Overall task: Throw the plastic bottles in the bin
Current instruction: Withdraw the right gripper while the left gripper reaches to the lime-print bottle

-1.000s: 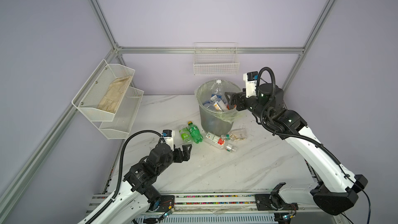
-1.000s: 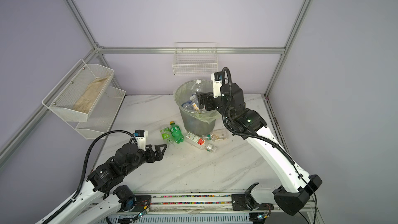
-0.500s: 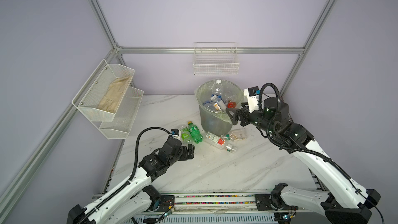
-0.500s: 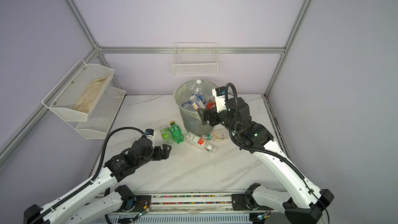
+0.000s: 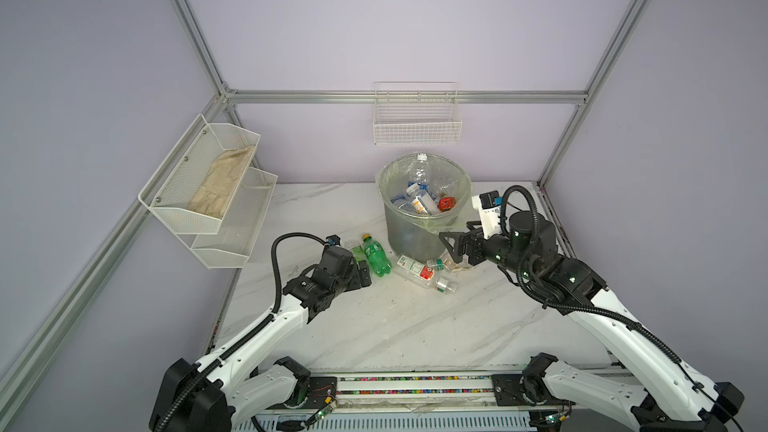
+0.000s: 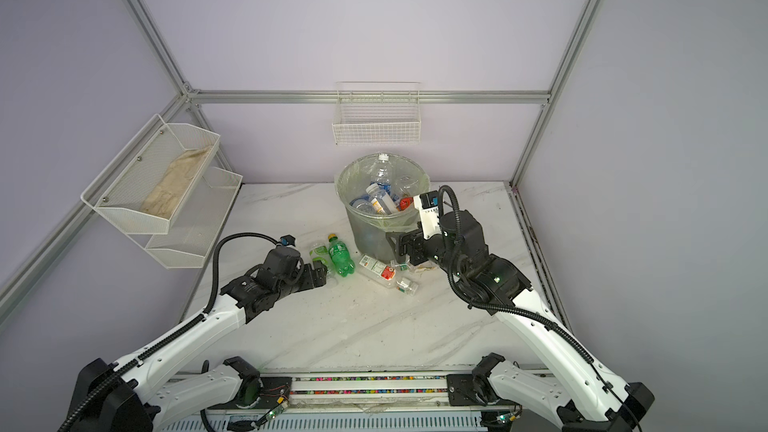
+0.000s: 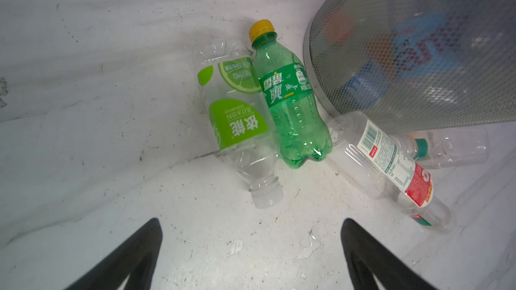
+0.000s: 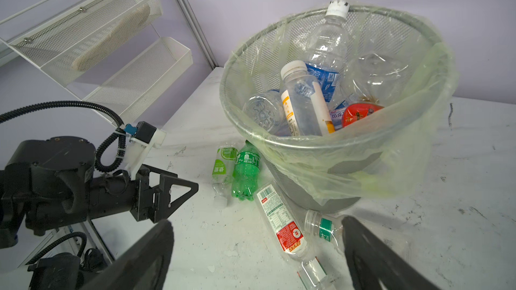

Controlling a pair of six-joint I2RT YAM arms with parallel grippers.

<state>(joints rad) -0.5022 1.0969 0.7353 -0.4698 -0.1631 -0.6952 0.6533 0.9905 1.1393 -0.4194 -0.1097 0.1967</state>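
The left gripper (image 7: 250, 220) is hanging low over the white marbled table (image 5: 395, 326), jaws spread wide with nothing between them. It's pointing at two bottles lying side by side just beyond it. One is a clear plastic bottle with a lime-green label (image 7: 237, 118) and the other is a green soda bottle with a yellow cap (image 7: 290, 107), and they're touching along their sides.

The right gripper (image 5: 455, 245) is gaping wide too and carrying nothing. It's hovering by the near-right side of the round grey metal-mesh bin with a pale-green plastic liner (image 8: 335, 146), which is sitting at the far middle of the table.

Under that gripper, a clear bottle with a red and white label (image 8: 279, 218) is lying flat at the bin's foot. A small clear bottle with a teal label (image 8: 324, 227) is lying just beside it, and to its right there's some crumpled clear plastic (image 7: 458, 149) I can't really identify.

The bin is filling up nicely. A tall clear bottle with a blue label and white cap (image 8: 326, 46) is leaning on its far wall, a clear bottle with an orange and white label (image 8: 304, 101) is lying on top of the pile, and more are showing underneath.

My read is that it's getting well past halfway, with at least four bottles waiting on the table, all close to the bin. The left arm seems to be lining up on the lime-label or the green one, but I can't tell which.
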